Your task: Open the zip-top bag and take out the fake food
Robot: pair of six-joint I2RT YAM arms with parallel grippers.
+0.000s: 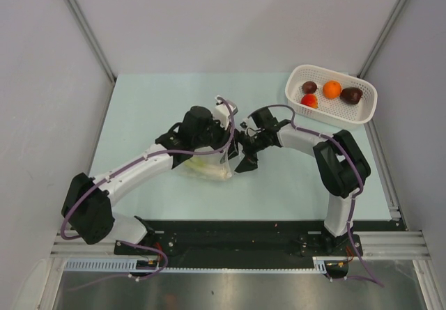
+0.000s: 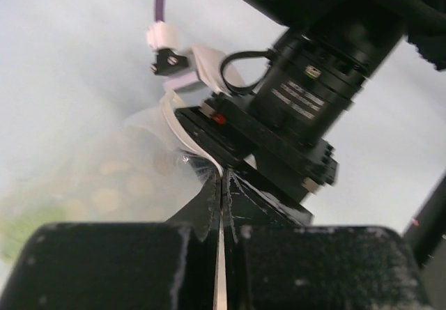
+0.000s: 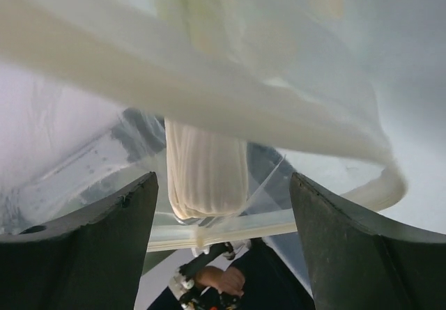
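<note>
The zip-top bag [image 1: 203, 168] lies mid-table, clear and crinkled, with green stalks [image 1: 197, 164] and a pale beige piece [image 1: 221, 174] inside. My left gripper [image 1: 230, 145] is shut on the bag's white zip strip [image 2: 199, 154]; in the left wrist view its jaws [image 2: 223, 184] pinch that thin edge. My right gripper [image 1: 244, 158] is open at the bag's mouth. In the right wrist view its fingers [image 3: 223, 179] stand either side of the beige piece [image 3: 205, 174], not touching it, with bag film [image 3: 230, 66] draped above.
A white perforated basket [image 1: 336, 119] at the back right holds an orange ball [image 1: 332, 88], a red tomato [image 1: 309, 101] and two dark lumps [image 1: 309, 86] [image 1: 351, 95]. Both arms meet over the table's middle. Grey walls stand on both sides.
</note>
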